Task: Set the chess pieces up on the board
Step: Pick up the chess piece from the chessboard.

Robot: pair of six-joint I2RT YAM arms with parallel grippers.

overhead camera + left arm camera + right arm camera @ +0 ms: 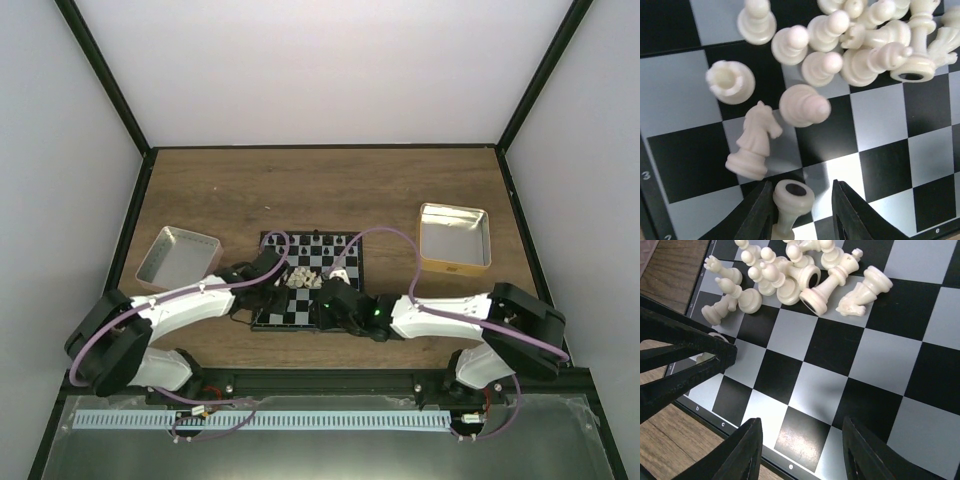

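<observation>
— Wooden surface (pixel 320 190) between white walls; where does the board sit?
— The board (pixel 318 258) lies at the near middle with both arms reaching over it. A silver tin tray (pixel 178 257) is off to its left and a gold-rimmed tin (pixel 455 238) to its right.
— And the chess pieces?
— Cream chess pieces (pixel 300 278) are heaped on the board's left half, many toppled. The black ones (pixel 310 240) line its far edge.
— The left gripper?
— The left gripper (pixel 802 189) is low over the board, its fingers (pixel 757 217) partly apart on either side of 1 cream piece (pixel 792 194), tipped with its base showing. The piece touches 1 finger, and there is a gap at the other. A knight (pixel 755 142) lies just beside.
— The right?
— The right gripper (pixel 802 445) hangs over bare squares near the board's edge, fingers (pixel 747 455) wide, holding nothing.
</observation>
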